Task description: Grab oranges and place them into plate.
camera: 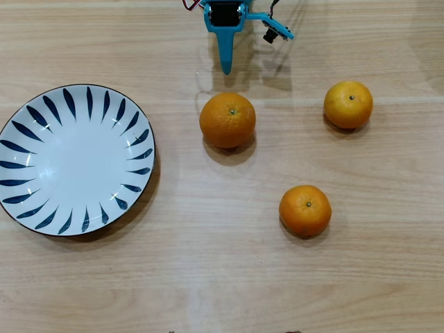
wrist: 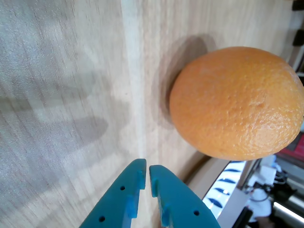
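Closed, empty gripper (wrist: 145, 178) poised near largest orange (camera: 227, 119)
Firm, round, prone to rolling; best pinched across its widest middle

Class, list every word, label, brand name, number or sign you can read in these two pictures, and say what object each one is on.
None: no readable text appears in either view.
The plate carries only dark blue leaf strokes, no lettering.
The three oranges have no stickers or stamps.
The blue gripper shows only small holes, no markings.
The wooden table is unmarked.
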